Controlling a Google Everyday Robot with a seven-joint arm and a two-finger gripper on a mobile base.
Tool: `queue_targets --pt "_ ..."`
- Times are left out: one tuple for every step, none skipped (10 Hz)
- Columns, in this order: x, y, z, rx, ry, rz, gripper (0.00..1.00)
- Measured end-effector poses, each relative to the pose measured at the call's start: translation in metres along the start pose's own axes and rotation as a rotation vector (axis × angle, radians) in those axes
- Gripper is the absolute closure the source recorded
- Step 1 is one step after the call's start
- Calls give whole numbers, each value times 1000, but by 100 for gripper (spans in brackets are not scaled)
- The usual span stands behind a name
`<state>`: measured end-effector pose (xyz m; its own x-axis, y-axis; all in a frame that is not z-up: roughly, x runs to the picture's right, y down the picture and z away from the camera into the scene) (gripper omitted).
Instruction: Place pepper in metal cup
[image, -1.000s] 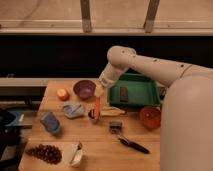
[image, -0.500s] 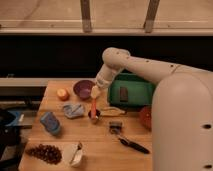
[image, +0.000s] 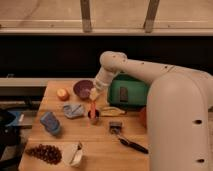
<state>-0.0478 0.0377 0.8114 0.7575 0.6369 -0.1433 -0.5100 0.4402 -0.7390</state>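
Note:
The red-orange pepper (image: 93, 107) hangs upright from my gripper (image: 94, 96), which is shut on its top end. Its lower tip reaches into or just above the small metal cup (image: 93, 118), which stands on the wooden table (image: 100, 150) near the middle. The gripper is directly above the cup, in front of the purple bowl (image: 82, 88). My arm reaches in from the right.
A green tray (image: 131, 93) lies behind and to the right of the cup. An orange fruit (image: 62, 94), a grey cloth (image: 73, 110), a blue object (image: 50, 123), grapes (image: 42, 152), a white cup (image: 74, 154), a yellow item (image: 113, 111) and a black utensil (image: 131, 145) lie around.
My gripper has moved slightly down with the pepper, still right above the metal cup. The pepper now hangs upright at the cup.

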Motion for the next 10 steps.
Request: queue_targets --pt "-1 -3 0 15 -3 0 100" --pt "-2 -6 1 26 -5 1 100" --pt "-3 -9 -1 37 -10 3 99" --pt "-1 -13 -1 44 -11 12 91" --pt "0 -14 -2 48 -13 18 83" --pt "2 -16 -3 52 -14 28 71" --pt "5 -18 -4 54 -15 36 61" --pt "7 -19 -6 55 -16 44 53" --pt "9 -20 -8 55 -18 52 43" --pt "13 -20 -11 50 -25 63 31"
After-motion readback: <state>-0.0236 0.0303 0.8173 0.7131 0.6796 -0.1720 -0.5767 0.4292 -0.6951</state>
